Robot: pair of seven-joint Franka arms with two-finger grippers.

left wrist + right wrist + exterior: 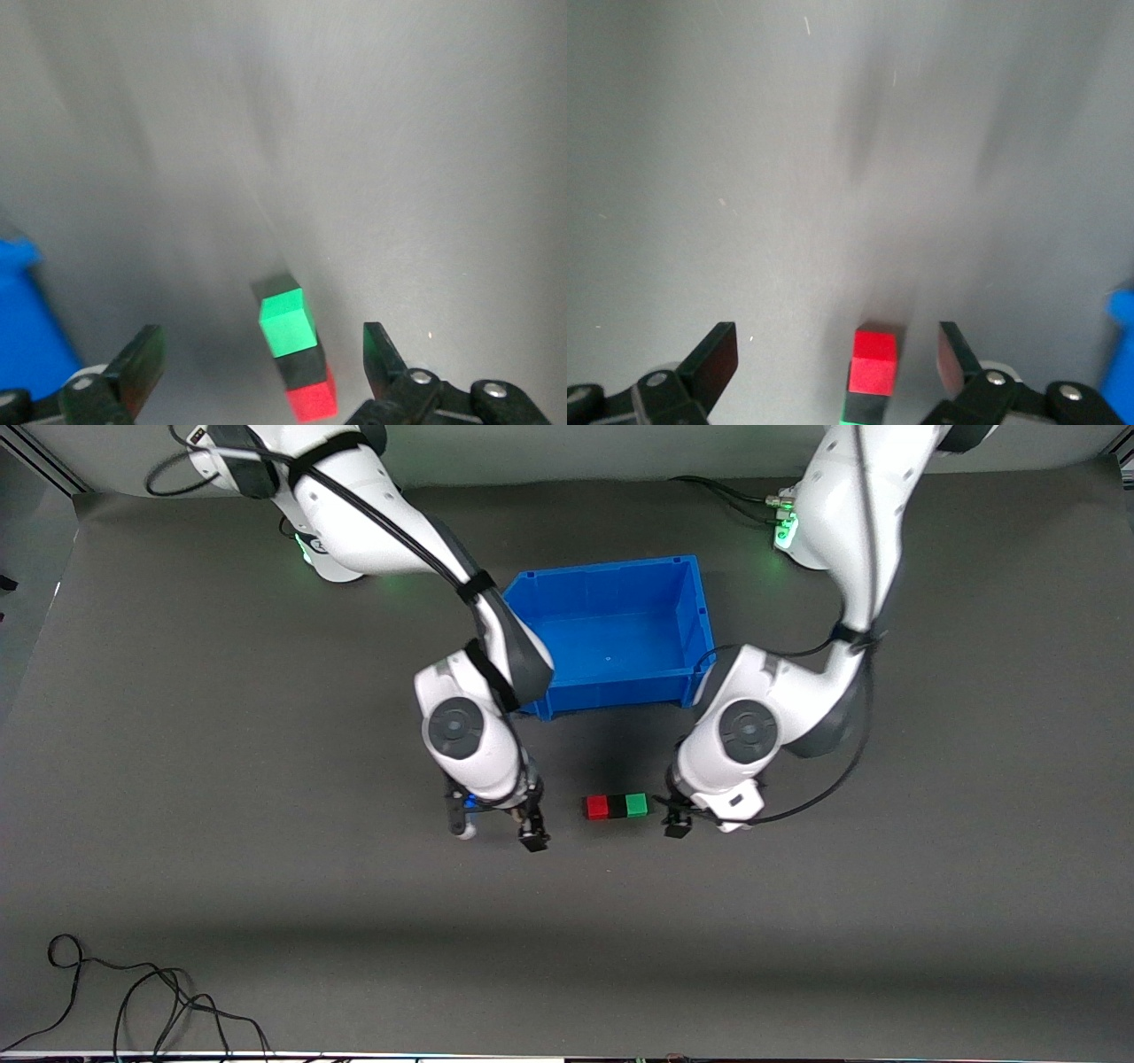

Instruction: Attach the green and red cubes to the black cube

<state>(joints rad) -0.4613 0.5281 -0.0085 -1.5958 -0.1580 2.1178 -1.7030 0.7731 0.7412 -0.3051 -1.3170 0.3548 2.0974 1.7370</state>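
The red cube (597, 807), the black cube (616, 806) and the green cube (636, 805) lie pressed together in one row on the dark table, black in the middle. My right gripper (496, 825) is open and empty, over the table beside the red end. My left gripper (682, 820) is open and empty beside the green end. The left wrist view shows the green cube (286, 323), the black cube (306, 370) and the red cube (312, 398) between my open left gripper (263, 350). The right wrist view shows the red cube (874, 359) and the black cube (864, 409) ahead of my open right gripper (835, 345).
An empty blue bin (602, 567) stands farther from the front camera than the cubes, between the two arms. It also shows in the left wrist view (27, 319) and the right wrist view (1121, 345). Loose black cables (133, 1001) lie at the near edge toward the right arm's end.
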